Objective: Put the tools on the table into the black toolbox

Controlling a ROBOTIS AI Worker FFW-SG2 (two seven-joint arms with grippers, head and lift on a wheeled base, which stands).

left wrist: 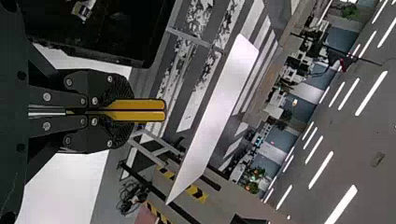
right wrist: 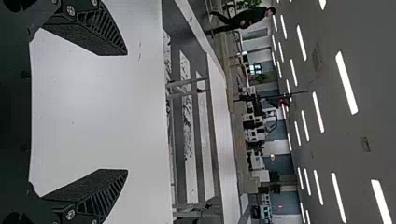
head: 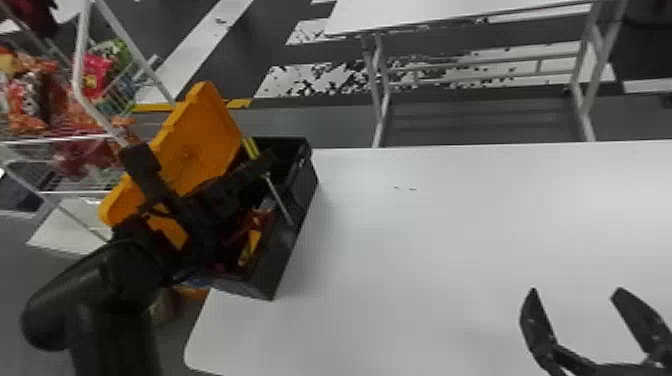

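The main risk now is at the side wall of the black toolbox (head: 280,260). The left hand (left wrist: 125,111) holds a screwdriver (head: 251,148) above the box, and its metal shaft (head: 281,201) slants down toward that wall. If the hand goes down with this slant, the tip could catch on the wall, turn the handle (left wrist: 144,104) in the grip, or let the tool fall outside onto the white surface (head: 425,260). From the head view I cannot judge well how high the tip is above the rim. A second risk is the red tool (head: 256,220) and the yellow piece (head: 251,246) inside the box; a careless release could leave the screwdriver lying across them. The open orange lid (head: 200,142) stands beside the arm, so a wide swing to the left might push it.

About the pose: the left arm comes across the open lid, and the left hand is closed firmly around the yellow handle, with the handle's end sticking out past the fingertips. The right hand (head: 576,290) is over the near right part of the surface, its two fingers wide apart with nothing between them.
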